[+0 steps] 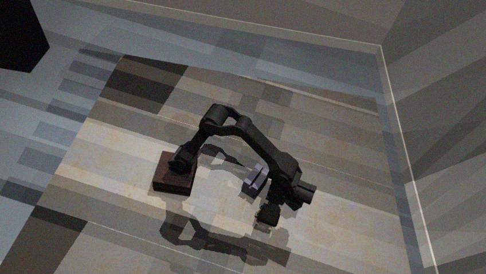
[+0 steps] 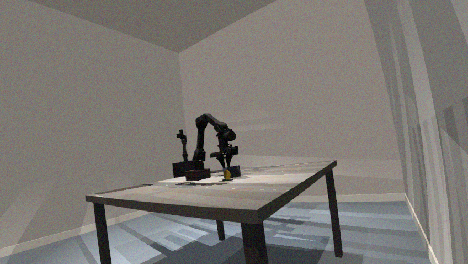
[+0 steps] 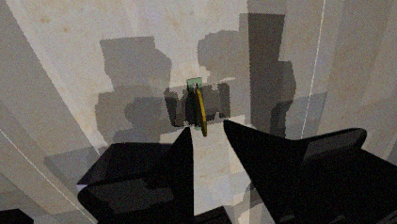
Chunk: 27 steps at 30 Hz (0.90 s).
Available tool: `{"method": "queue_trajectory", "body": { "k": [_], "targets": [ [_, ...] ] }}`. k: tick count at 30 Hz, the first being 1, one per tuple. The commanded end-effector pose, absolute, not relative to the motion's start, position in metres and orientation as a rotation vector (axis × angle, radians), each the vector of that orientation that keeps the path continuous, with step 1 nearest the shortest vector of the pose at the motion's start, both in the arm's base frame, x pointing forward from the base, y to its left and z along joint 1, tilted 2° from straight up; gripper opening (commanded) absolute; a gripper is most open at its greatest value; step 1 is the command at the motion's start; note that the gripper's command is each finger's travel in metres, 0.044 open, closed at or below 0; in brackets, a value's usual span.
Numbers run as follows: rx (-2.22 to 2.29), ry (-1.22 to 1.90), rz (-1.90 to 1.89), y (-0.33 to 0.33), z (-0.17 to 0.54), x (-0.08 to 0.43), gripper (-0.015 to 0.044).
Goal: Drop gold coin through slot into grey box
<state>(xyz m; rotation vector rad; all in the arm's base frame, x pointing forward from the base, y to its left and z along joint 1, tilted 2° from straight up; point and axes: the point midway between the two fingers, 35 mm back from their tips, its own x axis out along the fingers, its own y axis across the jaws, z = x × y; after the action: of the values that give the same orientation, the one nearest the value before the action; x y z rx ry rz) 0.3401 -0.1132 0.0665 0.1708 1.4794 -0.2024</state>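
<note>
Base block (image 1: 174, 176) sits at the left of my top view on the counter (image 1: 112, 149), with the arm (image 1: 251, 137) arching from it toward the right. Next along, the grey box (image 1: 255, 179) rests on the counter, its slot showing as a dark line across the lid. Just right of the box, the wrist points downward and the hand (image 3: 207, 128) hangs over the coin. From the wrist camera I see the coin (image 3: 201, 112) standing on its edge in the dark-green holder (image 3: 193, 85), the gold rim lying between the two dark fingers but beyond their tips. I find the hand partly spread, narrower than full width, and pinching nothing; a gap shows on each side of the coin. In the exterior view the coin (image 2: 226, 174) appears as a yellow spot on the counter just in front of the box (image 2: 234, 170), directly beneath the fingertips.
</note>
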Motion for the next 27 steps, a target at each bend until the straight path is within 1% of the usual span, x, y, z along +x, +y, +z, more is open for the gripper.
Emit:
{"method": "queue_trajectory", "body": {
  "k": [1, 27],
  "targets": [
    [0.179, 1.493, -0.201, -0.113, 0.055, 0.339, 0.0161],
    [0.179, 1.493, -0.201, -0.114, 0.012, 0.342, 0.0161]
  ]
}}
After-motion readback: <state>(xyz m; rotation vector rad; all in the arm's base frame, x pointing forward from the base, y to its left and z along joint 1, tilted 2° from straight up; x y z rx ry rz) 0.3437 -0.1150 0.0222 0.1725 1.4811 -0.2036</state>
